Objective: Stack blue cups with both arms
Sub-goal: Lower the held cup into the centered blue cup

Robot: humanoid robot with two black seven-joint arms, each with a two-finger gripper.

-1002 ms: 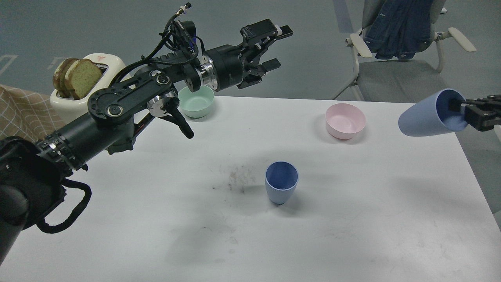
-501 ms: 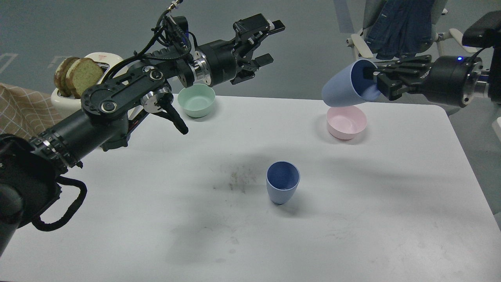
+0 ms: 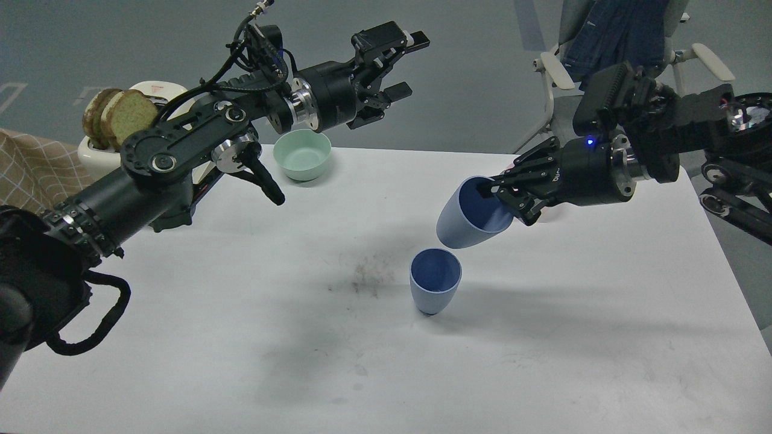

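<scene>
One blue cup (image 3: 435, 280) stands upright on the white table (image 3: 241, 337) near its middle. My right gripper (image 3: 496, 199) is shut on the rim of the second blue cup (image 3: 467, 214), one finger inside it. That cup hangs tilted, its base down-left, just above and right of the standing cup, not touching it. My left gripper (image 3: 405, 66) is open and empty, raised high beyond the table's far edge, far from both cups.
A mint-green bowl (image 3: 302, 155) sits at the back of the table under my left forearm. A cream toaster (image 3: 129, 129) with bread slices stands at the back left. A grey chair (image 3: 609, 66) with a blue garment stands beyond the table. The pink bowl is hidden behind my right arm.
My right arm has carried the held cup from the table's right edge leftward and down to just above the standing cup. My left gripper has drifted slightly left.
</scene>
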